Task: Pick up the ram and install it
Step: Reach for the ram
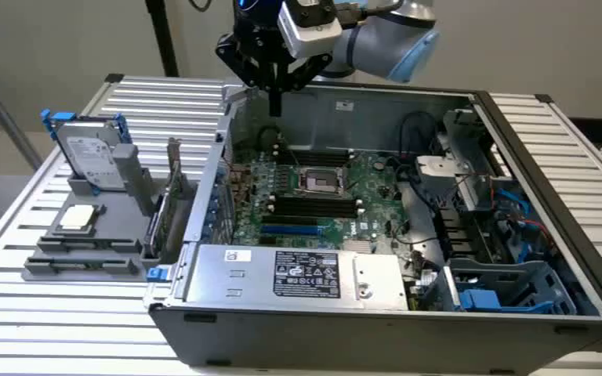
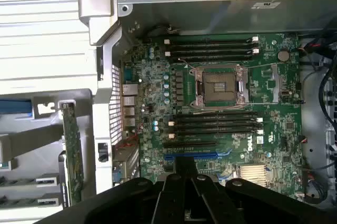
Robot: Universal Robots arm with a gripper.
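While the tool [image 1: 276,108] hangs above the open computer case [image 1: 385,333], we see its fingers pressed together into a narrow tip, with nothing between them. It sits high over the case's far corner, toward the exterior view's left, and touches none of the parts below.

We find the ram [image 2: 71,150] outside the case, standing on edge in the gray holder [image 1: 81,262] on the slatted bench [image 1: 29,321]. It is low along the holder's near edge and well apart from the tool. It reads as a long, narrow dark strip. From the exterior view we can separate it cleanly from the wider card standing next to it.

Inside the case the motherboard [image 2: 274,76] lies flat. Its black memory slots [image 2: 210,47] run in two groups on either side of the processor socket [image 2: 220,86], and we see no stick seated in them. The socket itself is open.

On the holder we also see a hard drive [image 1: 90,157] propped upright at the far end and a small square processor chip [image 1: 78,218] lying flat nearer to us. A silver power supply [image 1: 301,274] fills the case's near side.
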